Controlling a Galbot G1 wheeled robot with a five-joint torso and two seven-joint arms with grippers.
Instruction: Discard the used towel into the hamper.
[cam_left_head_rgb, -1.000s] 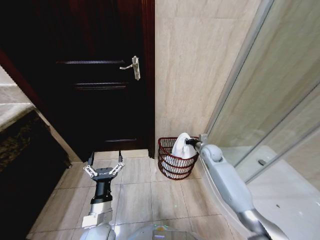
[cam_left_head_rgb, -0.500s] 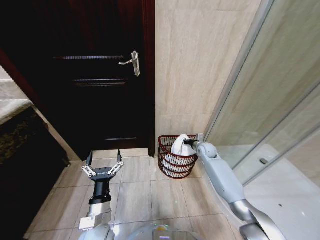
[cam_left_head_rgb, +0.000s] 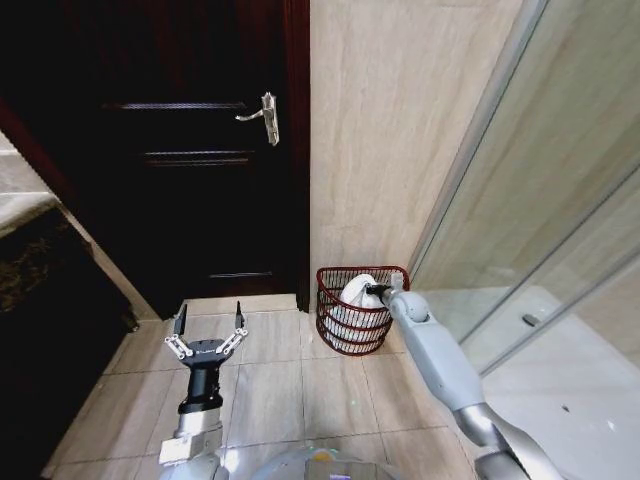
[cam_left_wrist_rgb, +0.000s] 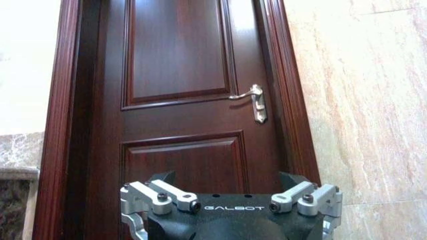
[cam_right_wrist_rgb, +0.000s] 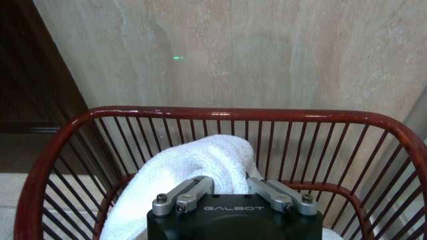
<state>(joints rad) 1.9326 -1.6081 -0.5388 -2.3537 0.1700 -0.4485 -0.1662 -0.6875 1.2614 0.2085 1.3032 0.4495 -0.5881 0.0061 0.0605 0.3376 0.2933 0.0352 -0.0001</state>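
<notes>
The dark red-brown wire hamper (cam_left_head_rgb: 362, 310) is set on the beige tiled floor (cam_left_head_rgb: 300, 390), tight against the beige stone wall (cam_left_head_rgb: 400, 130), in the corner between the dark wooden door (cam_left_head_rgb: 190, 150) on the robot's left and the glass shower screen (cam_left_head_rgb: 560, 200) on its right. Little room is left behind the hamper or on its shower side; open floor lies on its near side and towards the door.

The white terry towel (cam_right_wrist_rgb: 183, 172) is bunched inside the hamper, its top rising about level with the rim. It is pinched by the right gripper (cam_left_head_rgb: 376, 292), whose fingers are pressed together on the cloth just inside the rim on the shower side, with the wire bars close around them, as seen in the right wrist view. The right arm is stretched forward along the foot of the shower screen.

The left gripper (cam_left_head_rgb: 209, 328) is held low over the open floor before the door, well apart from the hamper, its fingers spread wide and holding nothing. The silver lever handle (cam_left_wrist_rgb: 252, 98) is seen on the shut door, beside the door frame. A dark stone counter (cam_left_head_rgb: 40, 260) stands along the left edge of the floor.
</notes>
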